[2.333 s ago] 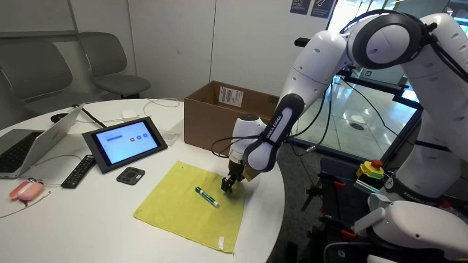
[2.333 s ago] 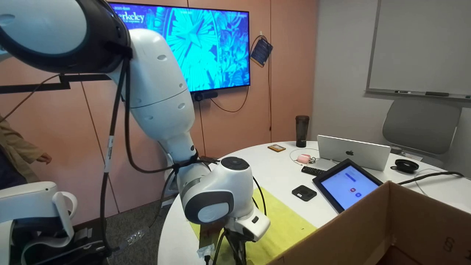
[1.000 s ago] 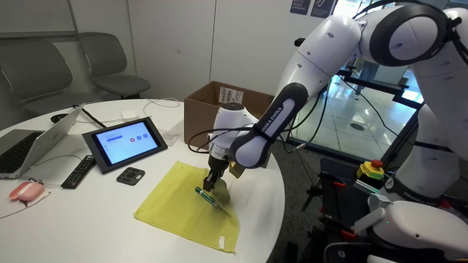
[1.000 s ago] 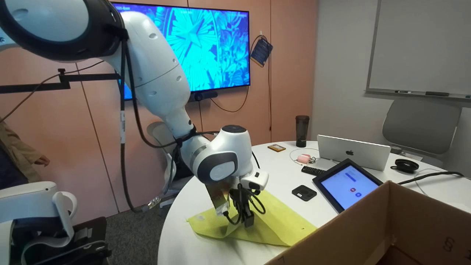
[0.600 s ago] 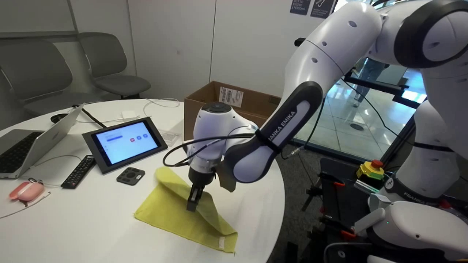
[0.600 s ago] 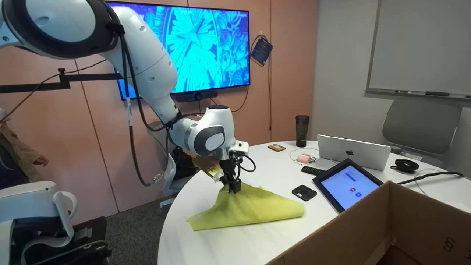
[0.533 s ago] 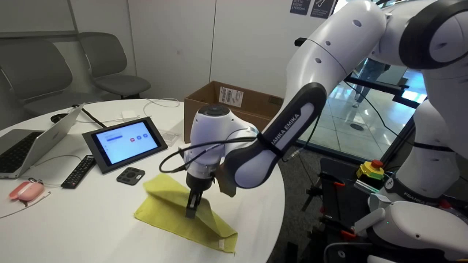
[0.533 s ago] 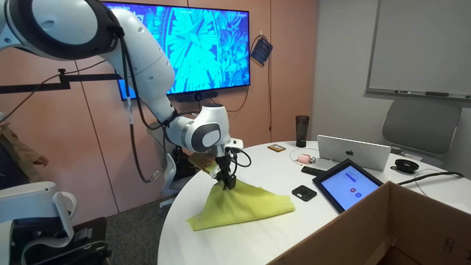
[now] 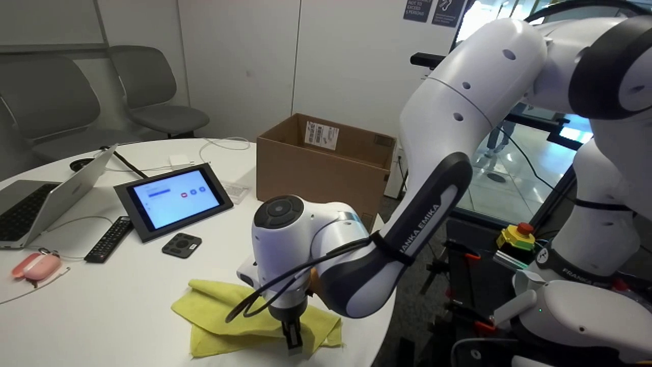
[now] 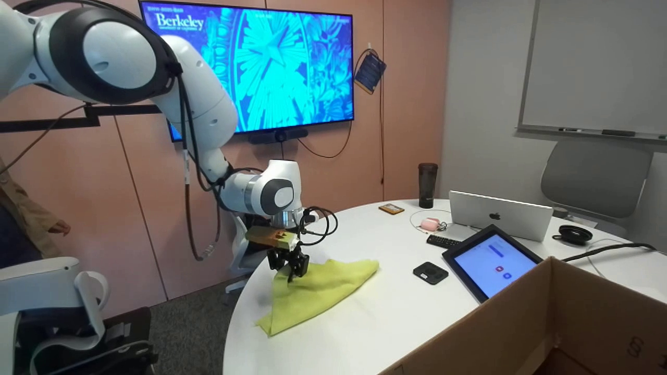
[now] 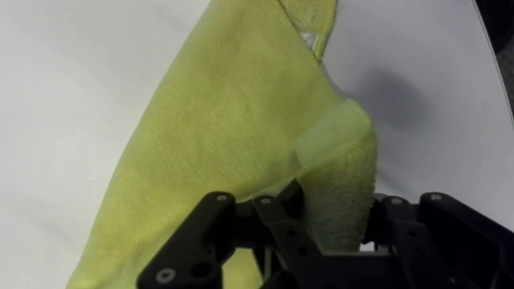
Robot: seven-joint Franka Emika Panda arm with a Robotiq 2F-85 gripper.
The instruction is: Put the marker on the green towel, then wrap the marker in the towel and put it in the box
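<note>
FRANKA EMIKA arm (image 9: 420,229) lower, probable towel (image 11: 225,120) label (image 11: 309,39)

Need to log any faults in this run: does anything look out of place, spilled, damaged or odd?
Nothing visible looks spilled or damaged. The green towel on the table is askew: crookedly folded and bunched where the tool grips it, which fits the wrapping. The marker does not show there; the folds may cover it.

Soft, even light fills both exterior views; at upper right, glare bleaches the glass (image 9: 514,176), while the screen (image 10: 276,67) glows blue at upper left. The wrist view blurs the dark gripper (image 11: 335,208) low down; a diffuse shadow (image 11: 395,100) falls right of the green towel (image 11: 233,104).
</note>
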